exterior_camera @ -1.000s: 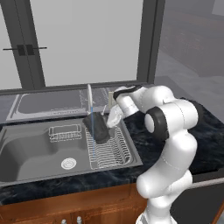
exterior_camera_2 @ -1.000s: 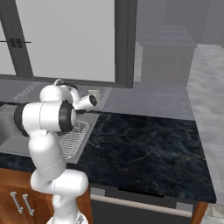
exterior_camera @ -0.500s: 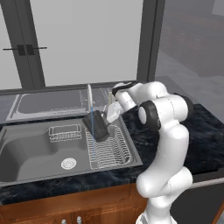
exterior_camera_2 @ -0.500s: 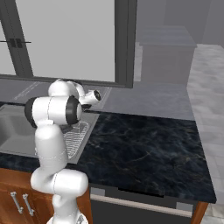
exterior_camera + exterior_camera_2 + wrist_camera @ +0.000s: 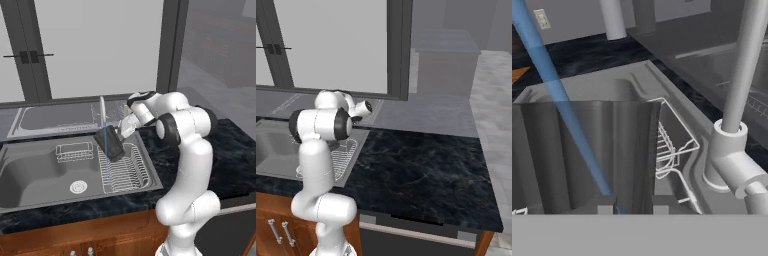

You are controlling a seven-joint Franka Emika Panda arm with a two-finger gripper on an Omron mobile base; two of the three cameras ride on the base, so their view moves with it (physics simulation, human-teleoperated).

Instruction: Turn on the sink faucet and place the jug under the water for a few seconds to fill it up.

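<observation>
The tall silver sink faucet (image 5: 102, 111) stands at the back rim of the sink (image 5: 35, 172), and the water (image 5: 106, 162) falls from it as a thin blue stream. The dark translucent jug (image 5: 111, 143) hangs tilted under the spout, with the stream running through it. My gripper (image 5: 122, 133) is shut on the jug's right side. In the hand view the jug (image 5: 587, 155) is close in front, the water (image 5: 557, 95) slants across it, and the faucet (image 5: 743, 70) with its base lever (image 5: 743, 175) rises at the right.
Wire dish racks (image 5: 74, 151) (image 5: 125, 172) lie in the basin around the round drain (image 5: 78, 186). A reflection of the sink shows in the glossy backsplash behind it below the window. Dark marble counter (image 5: 416, 170) stretches to the right.
My arm's elbow and upper links have swung a little to the left and more upright. The jug stays held under the spout at about the same spot.
</observation>
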